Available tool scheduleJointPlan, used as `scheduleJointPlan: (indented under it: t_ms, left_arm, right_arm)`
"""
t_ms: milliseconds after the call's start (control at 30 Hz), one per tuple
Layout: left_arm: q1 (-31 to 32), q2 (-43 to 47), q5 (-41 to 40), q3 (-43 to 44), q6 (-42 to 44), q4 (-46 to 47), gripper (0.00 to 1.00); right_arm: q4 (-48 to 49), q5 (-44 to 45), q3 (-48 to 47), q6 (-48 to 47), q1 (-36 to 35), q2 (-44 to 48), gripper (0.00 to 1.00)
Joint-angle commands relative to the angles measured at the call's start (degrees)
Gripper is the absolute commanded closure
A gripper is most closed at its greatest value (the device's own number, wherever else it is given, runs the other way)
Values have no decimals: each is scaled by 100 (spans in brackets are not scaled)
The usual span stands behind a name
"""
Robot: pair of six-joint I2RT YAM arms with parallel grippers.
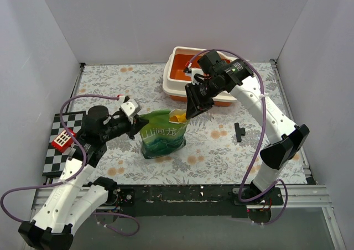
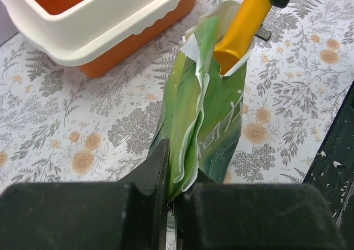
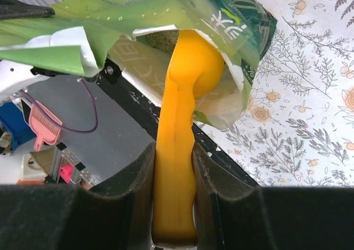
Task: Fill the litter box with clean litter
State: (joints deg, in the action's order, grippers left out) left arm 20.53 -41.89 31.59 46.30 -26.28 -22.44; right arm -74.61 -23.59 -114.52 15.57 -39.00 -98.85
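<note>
With our left gripper pinching the edge of the green bag so its mouth stays open, and our right gripper clamped on the scoop, we want to dig deep for the hidden litter, then lift level toward the litter box near behind.

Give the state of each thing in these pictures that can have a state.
crinkly green foil bag: upright, mouth open, one edge pinched.
yellow-orange plastic scoop: held by its handle, bowl inside the bag's mouth.
white and orange rectangular plastic litter box: upright, the visible part of its inside bare orange.
left fingers: shut on the bag's edge.
right fingers: shut on the scoop's handle.
</note>
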Motion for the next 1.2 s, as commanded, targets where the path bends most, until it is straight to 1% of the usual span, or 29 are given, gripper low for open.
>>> scheduleJointPlan:
  t_ms: [0, 133, 200, 267, 400, 500, 633, 767, 900, 1033, 1167]
  left_arm:
    - [-32, 242, -776, 502, 299, -129, 100]
    - [-32, 409, -1146, 660, 518, -472, 100]
    - [-32, 471, -1130, 696, 571, -595, 100]
    - [-32, 427, -727, 678, 519, -622, 100]
    - [-32, 200, 363, 398, 186, -210, 100]
    - [-32, -38, 1040, 187, -95, 159, 100]
    - [-32, -83, 1472, -103, -385, 607, 100]
    - [-14, 14, 1534, -507, -641, 968, 100]
    - [38, 146, 1543, -815, -913, 1224, 100]
    - [100, 242, 1525, -1018, -1072, 1373, 100]
    - [152, 269, 1437, -1080, -1054, 1391, 100]
  right_arm:
    - [-45, -137, 35, -177, 24, 155, 99]
    - [-54, 21, 122, -204, 33, 217, 99]
    - [-45, 188, 245, -230, 33, 269, 99]
    - [-45, 154, 351, -248, 16, 270, 99]
    - [7, 215, 535, -274, -125, 191, 99]
    - [288, 119, 947, -239, -178, 199, 99]
    - [955, -153, 1738, -142, -178, 243, 99]
    - [1492, -751, 2266, -186, -169, 42, 99]
    - [2309, -1252, 2820, -151, -160, -108, 99]
    - [3459, -1911, 3373, -11, -125, -161, 99]
    - [4698, -2535, 3875, 270, -116, -240, 99]
